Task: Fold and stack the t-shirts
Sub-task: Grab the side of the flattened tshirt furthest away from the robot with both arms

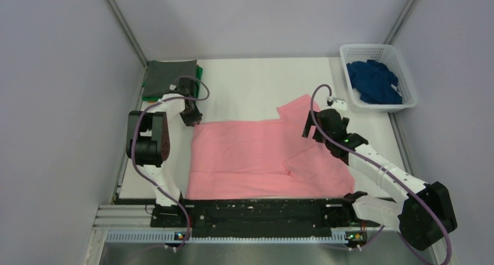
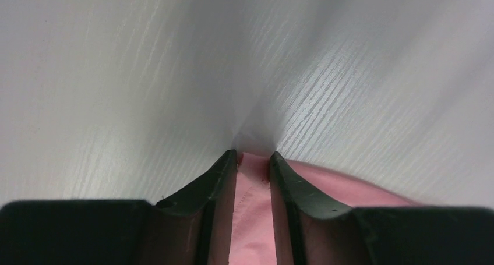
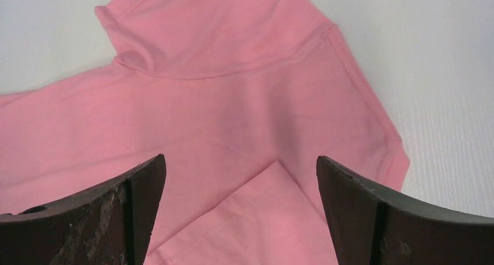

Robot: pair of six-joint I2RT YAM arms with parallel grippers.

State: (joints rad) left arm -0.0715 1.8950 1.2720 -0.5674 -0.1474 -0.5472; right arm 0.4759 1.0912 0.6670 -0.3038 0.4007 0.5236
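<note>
Lying on a white wood-grain table [image 1: 256,81], grey walls [image 1: 58,73] around: pink t-shirt [image 1: 244,154], left gripper [image 2: 253,155] narrow astride its corner, right gripper [image 3: 240,161] wide above it.

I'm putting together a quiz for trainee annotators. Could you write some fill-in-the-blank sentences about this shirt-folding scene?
The spread-out t-shirt on the table is coloured ___.
The crumpled t-shirt in the white basket is dark ___.
The right claw hangs over the cloth with its jaws wide ___.
The left claw is at the spread-out t-shirt's far ___ corner.
Missing words: pink; blue; open; left.
</note>
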